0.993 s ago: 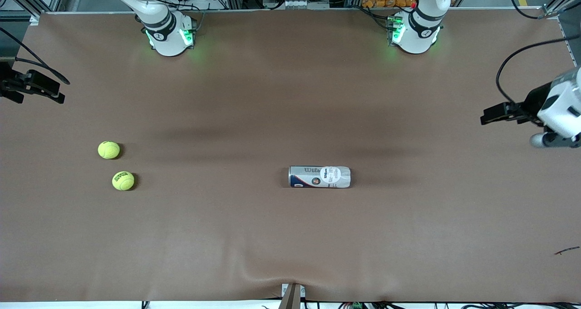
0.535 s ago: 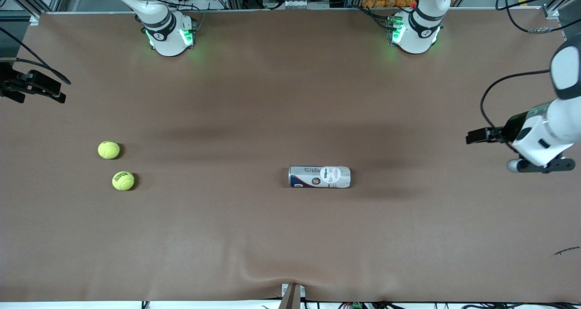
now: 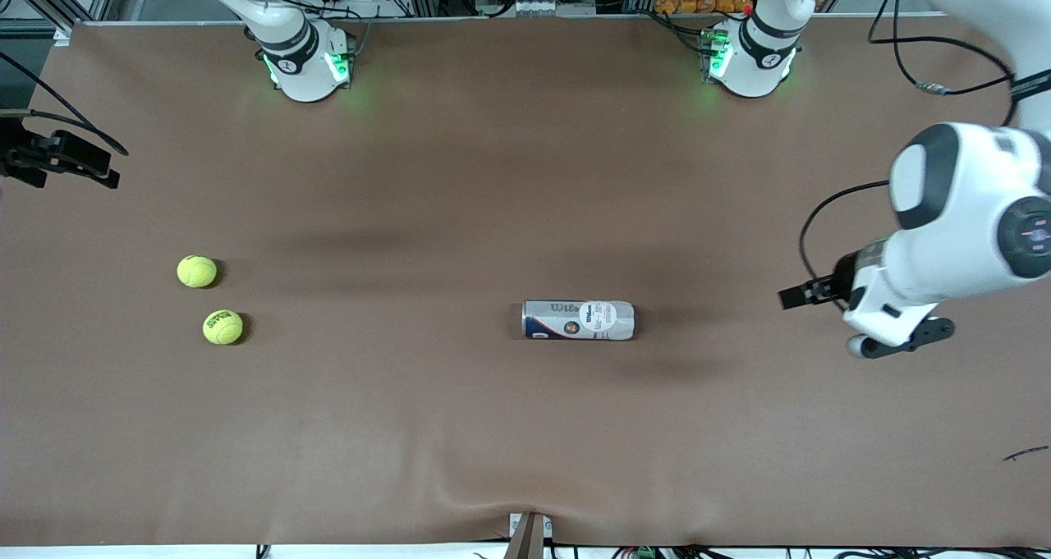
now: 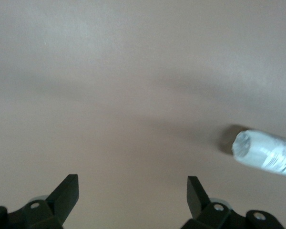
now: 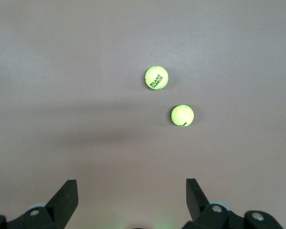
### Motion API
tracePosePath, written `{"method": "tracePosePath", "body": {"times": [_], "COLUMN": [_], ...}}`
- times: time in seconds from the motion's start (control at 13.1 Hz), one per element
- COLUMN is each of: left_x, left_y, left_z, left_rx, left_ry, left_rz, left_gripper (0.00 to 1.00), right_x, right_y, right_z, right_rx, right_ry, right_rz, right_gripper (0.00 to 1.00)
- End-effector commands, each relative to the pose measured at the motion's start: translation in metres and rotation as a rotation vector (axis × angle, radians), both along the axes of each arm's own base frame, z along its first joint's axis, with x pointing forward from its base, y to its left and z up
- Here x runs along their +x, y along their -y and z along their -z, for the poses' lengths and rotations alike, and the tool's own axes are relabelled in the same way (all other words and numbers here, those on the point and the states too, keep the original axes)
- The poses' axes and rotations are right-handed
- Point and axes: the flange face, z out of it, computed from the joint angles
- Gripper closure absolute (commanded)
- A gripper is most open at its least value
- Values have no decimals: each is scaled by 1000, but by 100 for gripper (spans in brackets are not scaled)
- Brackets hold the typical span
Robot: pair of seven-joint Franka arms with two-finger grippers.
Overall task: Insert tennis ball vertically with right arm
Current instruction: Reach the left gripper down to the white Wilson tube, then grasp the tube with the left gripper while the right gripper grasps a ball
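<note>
Here the left gripper (image 4: 132, 198) hangs spread over bare table near the lying Wilson ball can (image 3: 578, 320); the right gripper (image 5: 131, 196), spread too, waits above two tennis balls (image 3: 197, 271).

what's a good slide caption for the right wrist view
Open right gripper hovers above the brown table, two yellow-green tennis balls lying ahead.

The table (image 3: 460, 428) wears a matt brown cloth-like cover, slightly wrinkled. Two tennis balls (image 3: 197, 271) (image 3: 222, 327) look fuzzy. The can (image 3: 578, 319) looks glossy plastic with a printed label.
</note>
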Motion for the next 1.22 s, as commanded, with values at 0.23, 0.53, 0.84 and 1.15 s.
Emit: {"method": "tracePosePath", "body": {"times": [0.23, 0.53, 0.84, 1.15], "left_x": [-1, -17, -54, -84], "left_y": [107, 176, 260, 329], "left_z": [19, 50, 93, 137], "left_rx": [188, 283, 400, 407], "left_ry": [57, 114, 228, 344], "left_rz": [-300, -455, -575, -707], "left_gripper": [0, 0, 0, 0], "right_x": [6, 14, 38, 61], "right_y": [8, 10, 41, 61], "right_z": [12, 25, 72, 125], "right_rx": [-7, -7, -2, 1], "right_ry": [-14, -33, -71, -109], "right_rz": [8, 9, 51, 75], "right_gripper": [0, 0, 0, 0]}}
